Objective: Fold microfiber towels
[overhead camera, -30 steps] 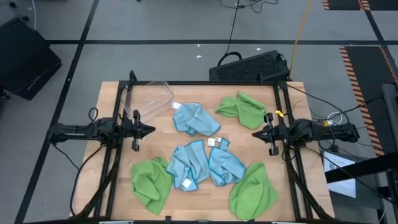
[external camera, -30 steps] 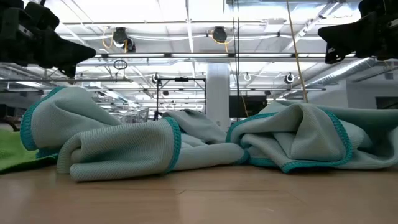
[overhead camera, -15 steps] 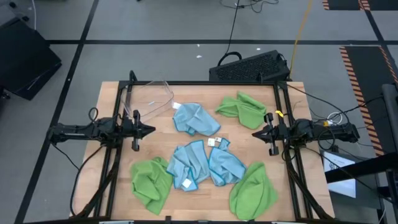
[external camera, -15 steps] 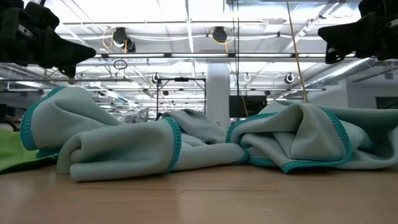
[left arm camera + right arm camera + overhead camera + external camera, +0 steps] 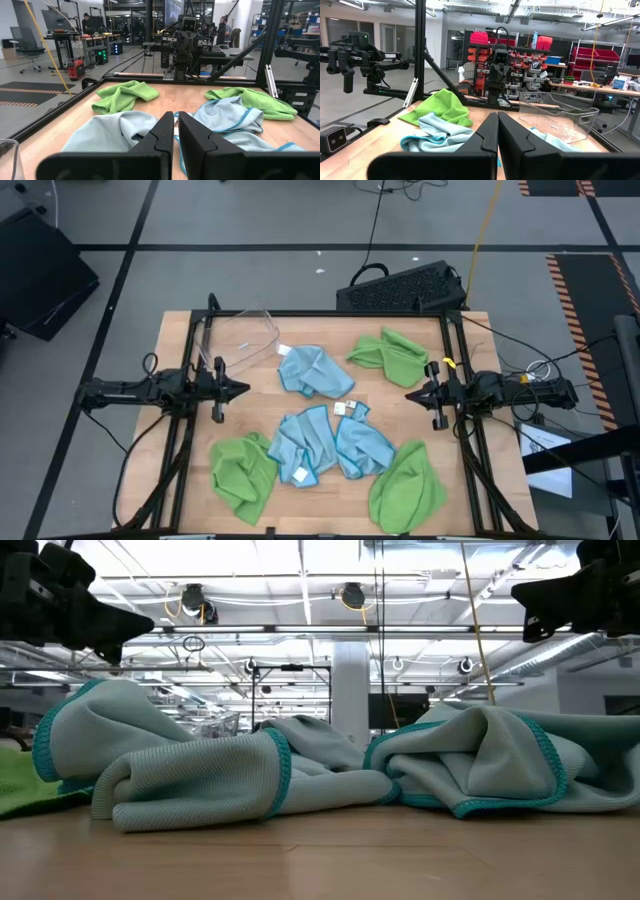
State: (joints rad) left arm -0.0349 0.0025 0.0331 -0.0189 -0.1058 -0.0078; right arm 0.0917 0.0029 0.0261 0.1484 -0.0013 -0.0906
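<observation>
- Wooden table (image 5: 180, 350): your overhead view shows six crumpled microfiber towels (image 5: 318, 370).
- Low view hides the clear bin (image 5: 245, 340).
- Left gripper (image 5: 240, 389) and right gripper (image 5: 412, 396) hover closed, empty.

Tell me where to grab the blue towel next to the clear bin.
Best bet: the blue towel's corner nearest the bin, where the white tag sticks out. It lies crumpled, so that exposed corner seems the easiest edge to pinch. Come from above with the left gripper, shut and empty just beside it.
</observation>
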